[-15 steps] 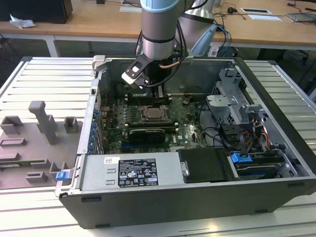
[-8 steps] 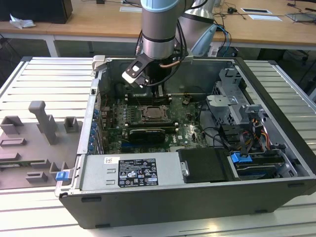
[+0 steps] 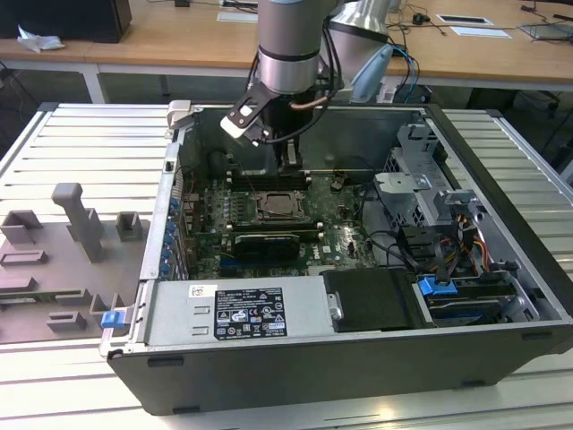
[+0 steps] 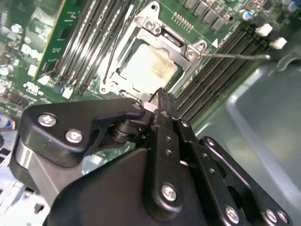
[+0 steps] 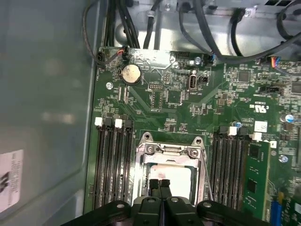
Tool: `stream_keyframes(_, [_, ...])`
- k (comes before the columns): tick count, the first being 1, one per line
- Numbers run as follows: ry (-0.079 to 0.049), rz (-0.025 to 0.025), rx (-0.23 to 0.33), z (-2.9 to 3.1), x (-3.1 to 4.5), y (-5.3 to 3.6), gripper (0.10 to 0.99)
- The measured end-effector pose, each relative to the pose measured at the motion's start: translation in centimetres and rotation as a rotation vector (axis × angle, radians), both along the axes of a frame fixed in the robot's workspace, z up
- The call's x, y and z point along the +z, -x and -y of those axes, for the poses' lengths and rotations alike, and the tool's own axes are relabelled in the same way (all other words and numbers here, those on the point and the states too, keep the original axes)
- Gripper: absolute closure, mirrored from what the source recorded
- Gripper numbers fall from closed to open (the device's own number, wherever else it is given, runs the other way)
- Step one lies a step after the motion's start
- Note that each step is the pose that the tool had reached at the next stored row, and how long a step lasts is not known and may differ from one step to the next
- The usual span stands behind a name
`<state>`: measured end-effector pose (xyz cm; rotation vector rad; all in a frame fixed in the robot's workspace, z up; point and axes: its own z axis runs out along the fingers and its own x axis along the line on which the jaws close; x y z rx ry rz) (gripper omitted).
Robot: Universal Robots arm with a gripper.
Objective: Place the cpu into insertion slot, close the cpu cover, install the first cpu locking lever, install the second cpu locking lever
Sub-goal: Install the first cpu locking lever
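The end effector point(image 3: 289, 163) hangs inside the open case point(image 3: 358, 358), just above the slot point(image 3: 281, 208) at the centre of the exterior view; the case lies on a slatted surface point(image 3: 72, 143). In both wrist views its fingers are clenched tip to tip point(image 5: 161, 182), and I see nothing gripped between them; the tips point(image 4: 161, 94) sit just beside the near edge of the socket, low over it, though I cannot tell if they touch metal.

The cpu point(image 4: 150, 68) lies flat in the slot, its pale top showing through the cut-out of the cover point(image 5: 170, 151), which looks lowered around it. One thin lever point(image 4: 235, 56) juts from a socket corner out across the memory slots point(image 4: 211, 80); it appears unlatched, though the rod is too fine to be sure.

Judging from this, the placing and closing look done and the levers are the work in hand. The risks are these: shut fingers pressing on so thin a rod could slip off, and the sprung lever could snap back against the board point(image 5: 178, 99); a tip drifting inward could bear on the cpu or bend the cover; if the cover is not fully seated, forcing a lever could load the chip unevenly; a drift sideways could knock the memory slot clips.
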<state>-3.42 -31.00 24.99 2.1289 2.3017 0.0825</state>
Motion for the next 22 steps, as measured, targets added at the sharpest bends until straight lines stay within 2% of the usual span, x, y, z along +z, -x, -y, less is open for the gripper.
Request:
stream_keyframes(1, [0.001,-0.0001,0.000,-0.05,0.75,0.00,0.980])
stream_keyframes(3, [0.002,-0.0001,0.000,-0.09,1.71,0.00,0.980])
stream_keyframes(4, [0.002,0.0000,0.000,-0.10,1.82,0.00,0.980])
stream_keyframes(7, [0.002,-0.0053,0.004,-0.05,1.81,0.01,0.980])
stream_keyframes(9, [0.002,-0.0117,0.048,-0.05,1.79,0.01,0.980])
stream_keyframes(15, [0.003,-0.0119,0.216,-0.05,1.78,0.01,0.980])
stream_keyframes(22, [0.003,-0.0119,0.274,-0.05,1.77,0.01,0.980])
